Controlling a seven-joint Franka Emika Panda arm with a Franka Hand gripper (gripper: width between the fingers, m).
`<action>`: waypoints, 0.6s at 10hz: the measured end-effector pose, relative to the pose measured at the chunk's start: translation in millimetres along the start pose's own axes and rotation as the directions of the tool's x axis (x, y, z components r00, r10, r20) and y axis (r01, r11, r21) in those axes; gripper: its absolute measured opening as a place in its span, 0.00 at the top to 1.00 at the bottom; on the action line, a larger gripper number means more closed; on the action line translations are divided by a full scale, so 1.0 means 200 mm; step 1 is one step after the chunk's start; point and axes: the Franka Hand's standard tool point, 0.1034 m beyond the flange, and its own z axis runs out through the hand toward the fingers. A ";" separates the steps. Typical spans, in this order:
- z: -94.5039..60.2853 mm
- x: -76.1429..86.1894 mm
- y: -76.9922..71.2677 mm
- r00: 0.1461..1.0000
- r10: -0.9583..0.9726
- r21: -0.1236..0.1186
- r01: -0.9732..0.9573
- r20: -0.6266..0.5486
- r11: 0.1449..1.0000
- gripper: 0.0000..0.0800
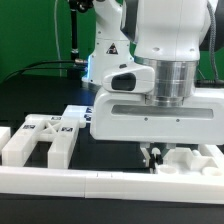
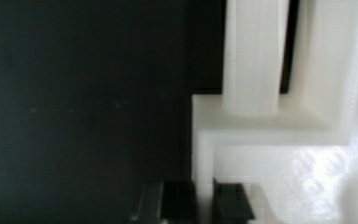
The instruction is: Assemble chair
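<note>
Black surface (image 1: 40, 95), matte; green backdrop (image 1: 25, 30) far behind. Gripper (image 1: 152, 154) is low at a white chair part (image 1: 190, 160) on the exterior view's right. Its fingers are narrowly apart, and I cannot tell whether it has a grasp. Second part (image 1: 40, 138) lies at that view's left.

Bright, even light fills the exterior view. The white arm housing (image 1: 165, 40) nearly blows out, while the black desk (image 1: 40, 95) swallows detail and carries only soft shadows. Focus there is fair. The wrist view is soft and blurred: the white chair part (image 2: 265, 130) glares with bleeding edges, and the gripper (image 2: 197, 200) is a dark, unfocused shape.
</note>
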 end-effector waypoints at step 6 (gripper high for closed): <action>0.00 0.00 0.00 1.000 0.001 0.001 -0.001 0.001 1.000 0.26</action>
